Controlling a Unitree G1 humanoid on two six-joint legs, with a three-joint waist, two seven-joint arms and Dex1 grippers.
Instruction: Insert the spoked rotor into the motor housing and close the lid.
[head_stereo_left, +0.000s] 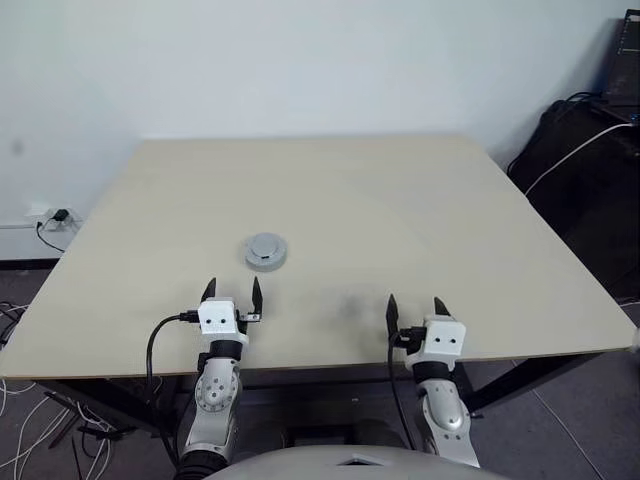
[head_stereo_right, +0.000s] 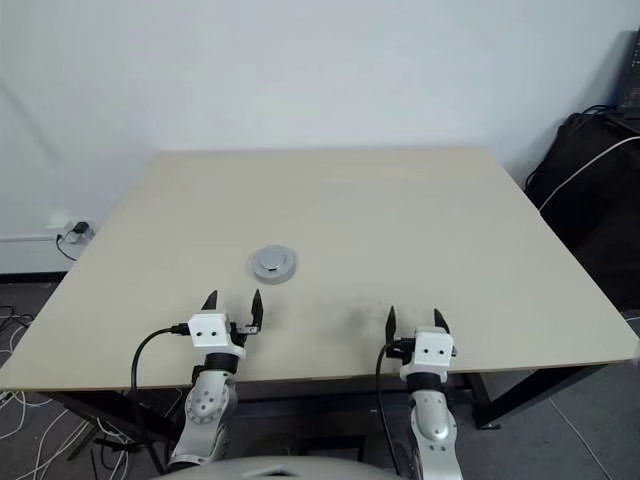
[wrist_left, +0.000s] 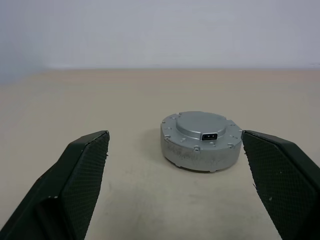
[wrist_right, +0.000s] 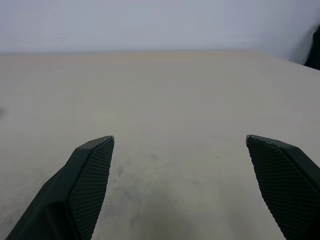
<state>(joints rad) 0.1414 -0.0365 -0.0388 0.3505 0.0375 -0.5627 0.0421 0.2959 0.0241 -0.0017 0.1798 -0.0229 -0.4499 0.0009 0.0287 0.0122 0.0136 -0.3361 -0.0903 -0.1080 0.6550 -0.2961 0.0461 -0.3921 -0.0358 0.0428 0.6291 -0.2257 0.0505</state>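
On the beige table, a round grey motor housing with the lid seated on top, a little left of the table's middle and well back from the near edge; on the lid's upper face a small dark connector socket, and around the rim a ring of small screws; housing upright and flat on the tabletop, touching nothing else. Near the front edge, left gripper with both black fingers spread wide, empty, pointing forward and level, just short of the housing and slightly to its left; in the left wrist view the housing between the two textured pads, closer to the right-hand one, apart from both. Right gripper likewise spread wide and empty, over bare tabletop near the front edge, well apart from the housing. Beyond the table, a white wall; at far right, a dark bag with a white cable; at far left, a wall socket with a plug.
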